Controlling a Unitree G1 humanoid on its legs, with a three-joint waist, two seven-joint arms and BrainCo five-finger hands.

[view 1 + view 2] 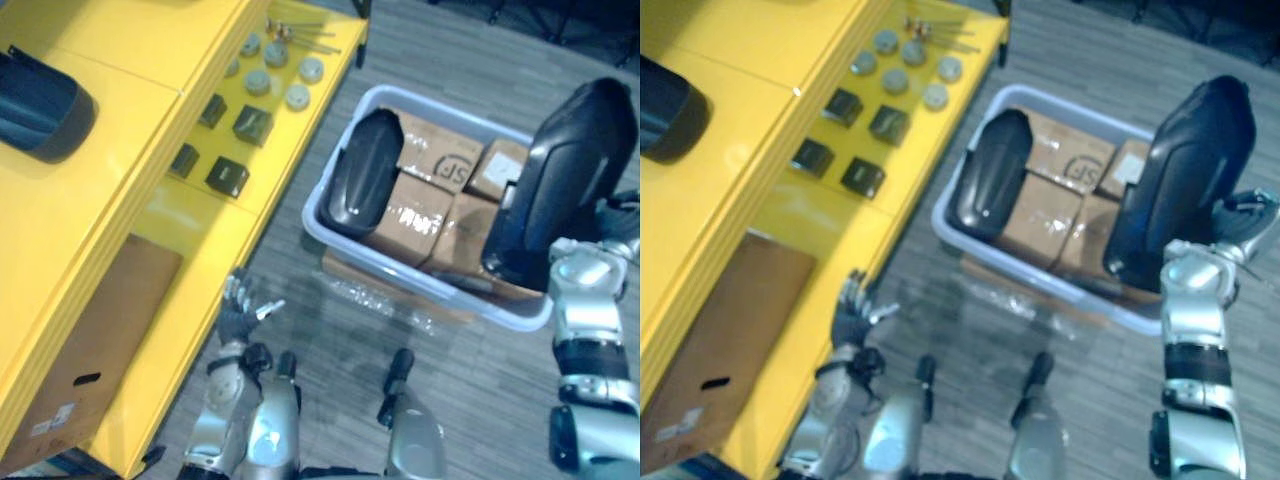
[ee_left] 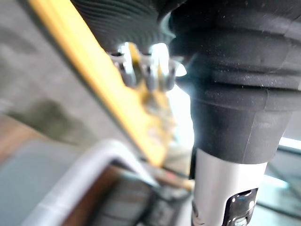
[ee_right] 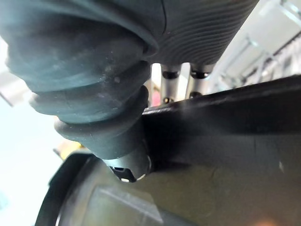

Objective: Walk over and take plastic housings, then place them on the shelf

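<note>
My right hand point(image 1: 1238, 228) is shut on the edge of a large black plastic housing point(image 1: 565, 180) and holds it upright above the right end of a grey bin point(image 1: 318, 232). The right wrist view has its fingers point(image 3: 171, 82) and thumb clamped over the housing's rim point(image 3: 225, 136). A second black housing point(image 1: 360, 172) leans inside the bin at its left end. Another housing point(image 1: 40, 110) lies on the top of the yellow shelf point(image 1: 120, 200) at the far left. My left hand point(image 1: 238, 308) hangs open and holds nothing, next to the shelf's lower edge point(image 2: 117, 108).
Cardboard boxes point(image 1: 440, 165) fill the bin. The shelf's lower level carries small black blocks point(image 1: 228, 176), grey discs point(image 1: 285, 80) and a cardboard box point(image 1: 95, 340). Clear plastic wrap point(image 1: 385, 300) lies on the grey floor before the bin.
</note>
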